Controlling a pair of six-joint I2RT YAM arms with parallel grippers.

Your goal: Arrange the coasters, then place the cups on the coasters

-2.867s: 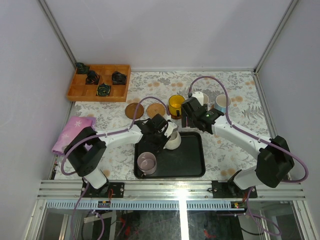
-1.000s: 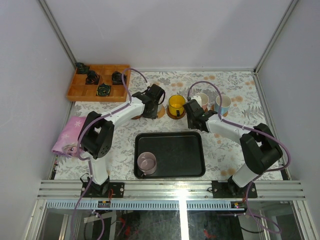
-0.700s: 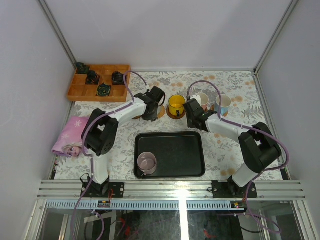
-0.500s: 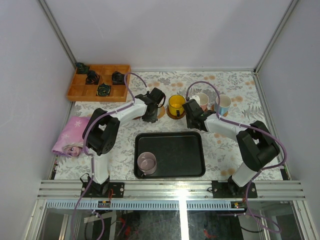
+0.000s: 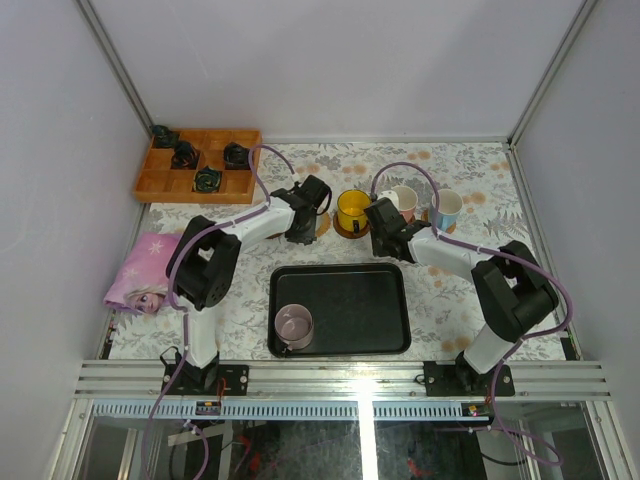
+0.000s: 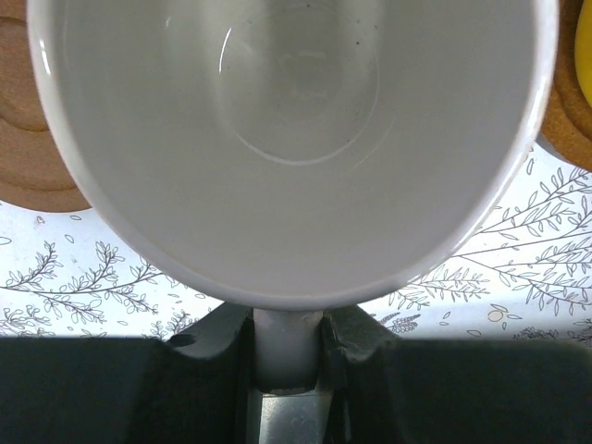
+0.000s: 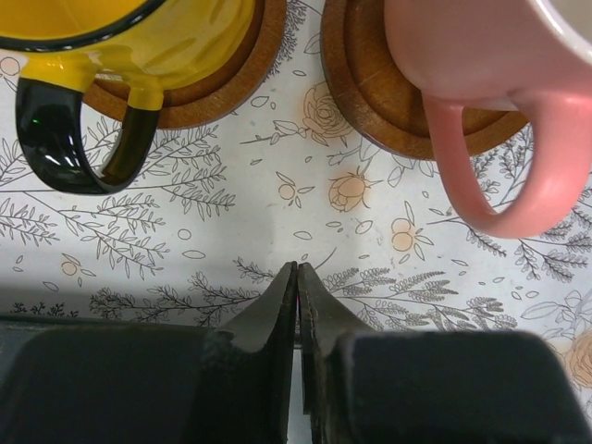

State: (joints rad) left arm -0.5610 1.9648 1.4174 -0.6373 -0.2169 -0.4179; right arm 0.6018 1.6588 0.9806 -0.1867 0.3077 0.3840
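Note:
My left gripper (image 6: 288, 324) is shut on the handle of the cream-white cup (image 6: 296, 139), which fills the left wrist view; a brown coaster (image 6: 28, 148) shows under its left side. I cannot tell whether the cup rests on it. In the top view that gripper (image 5: 306, 214) is just left of the yellow cup (image 5: 352, 210). My right gripper (image 7: 298, 272) is shut on nothing, low over the cloth between the yellow cup (image 7: 120, 28) and the pink-handled cup (image 7: 481, 55), each on a coaster (image 7: 370, 102). The blue-handled cup (image 5: 446, 207) stands at the right. The lilac cup (image 5: 294, 324) sits in the tray.
The black tray (image 5: 360, 310) lies in front of both arms. A wooden compartment box (image 5: 170, 183) with dark items is at the back left. A pink cloth (image 5: 145, 268) lies at the left edge. Frame posts and walls bound the floral table.
The left gripper has carried the cream-white cup from the tray to the coasters left of the yellow cup. The right gripper's jaws have closed fully and it has moved lower.

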